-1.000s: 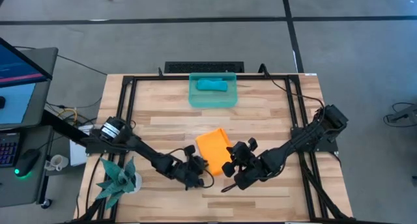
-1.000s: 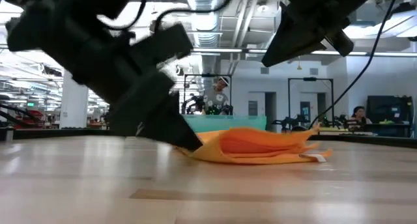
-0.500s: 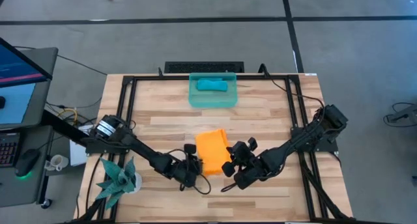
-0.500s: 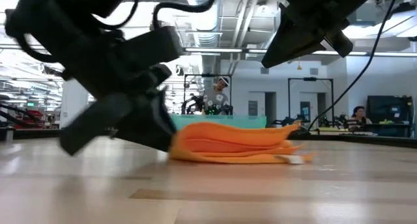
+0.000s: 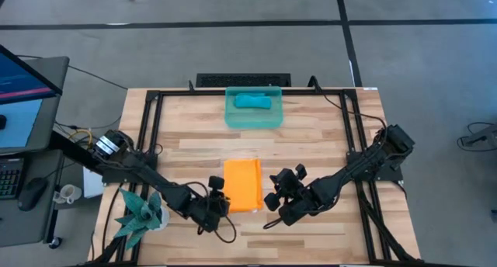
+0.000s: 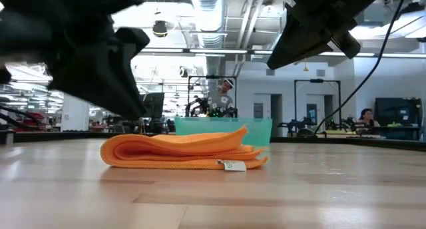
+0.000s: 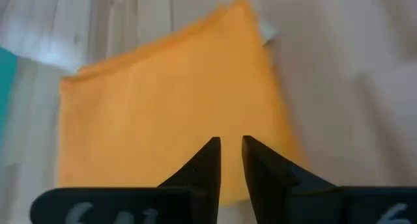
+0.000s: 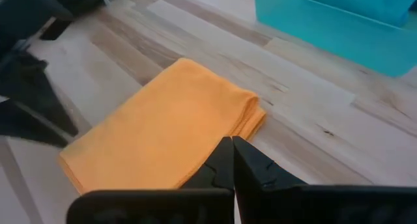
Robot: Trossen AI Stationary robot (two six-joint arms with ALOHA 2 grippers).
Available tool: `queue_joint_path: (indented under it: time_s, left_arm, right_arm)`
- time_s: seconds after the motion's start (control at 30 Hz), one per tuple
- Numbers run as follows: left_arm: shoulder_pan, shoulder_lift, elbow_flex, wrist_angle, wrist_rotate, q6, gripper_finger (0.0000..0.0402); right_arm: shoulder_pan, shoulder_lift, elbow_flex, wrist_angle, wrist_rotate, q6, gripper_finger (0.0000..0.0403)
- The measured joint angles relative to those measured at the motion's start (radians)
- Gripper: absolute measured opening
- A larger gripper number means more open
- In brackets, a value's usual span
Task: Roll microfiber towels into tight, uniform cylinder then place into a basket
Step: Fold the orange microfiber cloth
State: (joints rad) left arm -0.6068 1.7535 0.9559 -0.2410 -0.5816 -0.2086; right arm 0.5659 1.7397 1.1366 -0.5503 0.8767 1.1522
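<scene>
Orange towel (image 5: 242,185) lay folded flat in a rectangle near the middle of the surface (image 5: 311,139), several layers thick in the low view (image 6: 180,151), a small white tag at its edge. Left hand (image 5: 218,205) sat at the towel's near-left corner, low over the surface; in its wrist view the two fingers (image 7: 207,160) stood a narrow gap apart above the orange cloth, gripping nothing that could be seen. Right hand (image 5: 273,199) hovered just right of the towel, raised off the surface, fingers pressed together and empty; its wrist view showed the shut tips (image 8: 231,155) over the towel's edge. Basket (image 5: 253,109) stood at the far edge of the surface, well apart from the orange towel, with the blue towel (image 5: 253,102) rolled up inside it. Teal spiky plant (image 5: 142,213) stood at the near-left corner of the surface. People and equipment showed in the room behind in the low view.
</scene>
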Motion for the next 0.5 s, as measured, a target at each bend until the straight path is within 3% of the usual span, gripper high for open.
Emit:
queue_joint_path:
  time_s: [0.13, 0.27, 0.5]
  left_arm:
    - [-0.029, 0.009, 0.001, 0.013, -0.003, -0.095, 0.0056]
    - [-0.047, 0.047, 0.002, 0.04, -0.08, -0.171, 0.0056]
    - [-0.048, 0.167, 0.001, 0.096, -0.105, -0.196, 0.0056]
  right_arm:
    - [0.0, 0.0, 0.0, 0.002, -0.014, 0.0, 0.0021]
    - [0.0, 0.0, 0.0, 0.002, -0.015, 0.0, 0.0019]
    - [-0.004, 0.0, 0.0, 0.0, -0.016, -0.001, 0.0021]
